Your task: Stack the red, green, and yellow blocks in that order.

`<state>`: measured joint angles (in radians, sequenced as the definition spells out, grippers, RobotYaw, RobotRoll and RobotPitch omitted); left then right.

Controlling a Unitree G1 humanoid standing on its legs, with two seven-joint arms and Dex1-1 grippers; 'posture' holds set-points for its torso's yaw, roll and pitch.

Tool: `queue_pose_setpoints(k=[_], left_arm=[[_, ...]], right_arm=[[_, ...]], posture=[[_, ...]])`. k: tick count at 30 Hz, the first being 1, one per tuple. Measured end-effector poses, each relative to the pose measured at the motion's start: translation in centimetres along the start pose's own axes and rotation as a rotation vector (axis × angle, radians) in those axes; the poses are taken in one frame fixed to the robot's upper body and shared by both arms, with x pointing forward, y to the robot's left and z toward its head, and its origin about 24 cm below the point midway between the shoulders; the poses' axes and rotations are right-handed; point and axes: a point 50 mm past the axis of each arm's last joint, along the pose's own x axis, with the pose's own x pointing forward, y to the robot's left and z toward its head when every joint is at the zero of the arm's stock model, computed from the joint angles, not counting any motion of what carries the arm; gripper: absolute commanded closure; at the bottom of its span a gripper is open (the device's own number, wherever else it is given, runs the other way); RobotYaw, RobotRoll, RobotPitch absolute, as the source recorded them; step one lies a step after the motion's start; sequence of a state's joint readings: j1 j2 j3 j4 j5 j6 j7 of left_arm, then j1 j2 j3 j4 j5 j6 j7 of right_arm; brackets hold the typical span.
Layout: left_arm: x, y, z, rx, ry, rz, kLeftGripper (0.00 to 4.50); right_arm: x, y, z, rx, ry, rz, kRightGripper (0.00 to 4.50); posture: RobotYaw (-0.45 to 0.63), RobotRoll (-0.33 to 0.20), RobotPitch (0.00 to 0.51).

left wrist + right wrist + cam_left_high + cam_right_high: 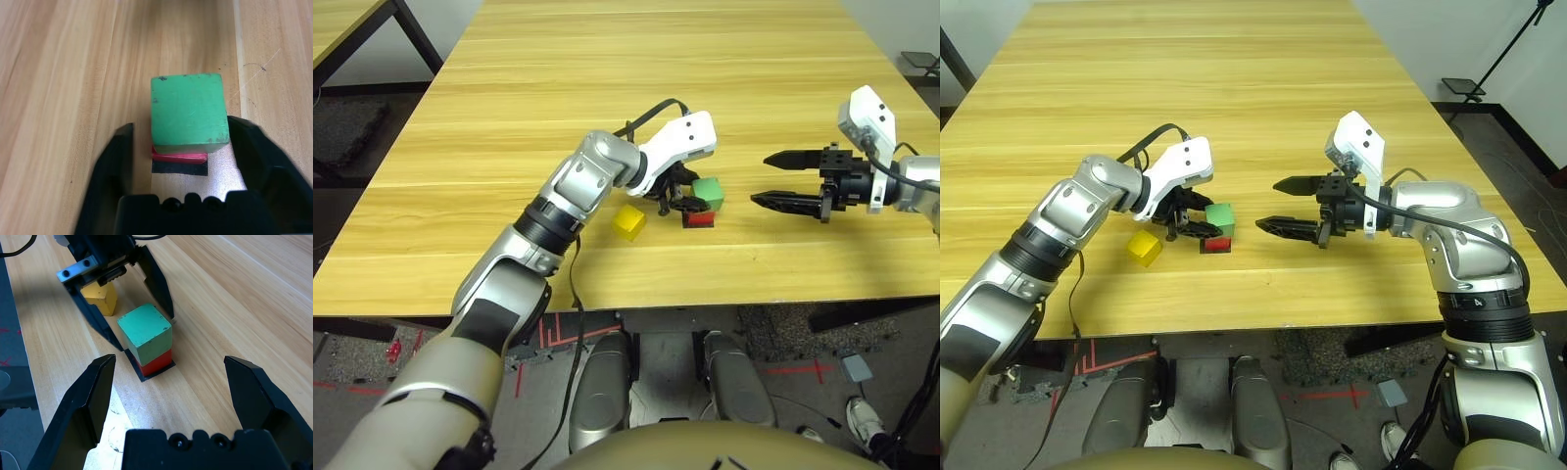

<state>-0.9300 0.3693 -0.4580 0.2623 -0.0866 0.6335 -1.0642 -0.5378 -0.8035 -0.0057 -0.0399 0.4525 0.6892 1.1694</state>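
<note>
While the left claw [188,161] straddles the green block [189,110] unclamped, the right claw [781,179] hovers open nearby.

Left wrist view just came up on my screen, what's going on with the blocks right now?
The green block sits on the red block, which rests on a flat black square patch on the table. The left gripper is open, its fingers on either side of the green block with a gap on only one side, not gripping. The yellow block lies on the table beside the stack, not yet stacked. The right gripper hangs open off to the stack's other side, holding nothing.
</note>
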Motion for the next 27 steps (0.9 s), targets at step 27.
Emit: queue_pose_setpoints(k=[27], left_arm=[[-7.6, -7.5, -5.6, -0.459, 0.073, 0.518, 0.03]], right_arm=[[1.1, -0.5, 1.7, -0.006, -0.049, 0.133, 0.00]], posture=[[0.28, -0.114, 0.113]])
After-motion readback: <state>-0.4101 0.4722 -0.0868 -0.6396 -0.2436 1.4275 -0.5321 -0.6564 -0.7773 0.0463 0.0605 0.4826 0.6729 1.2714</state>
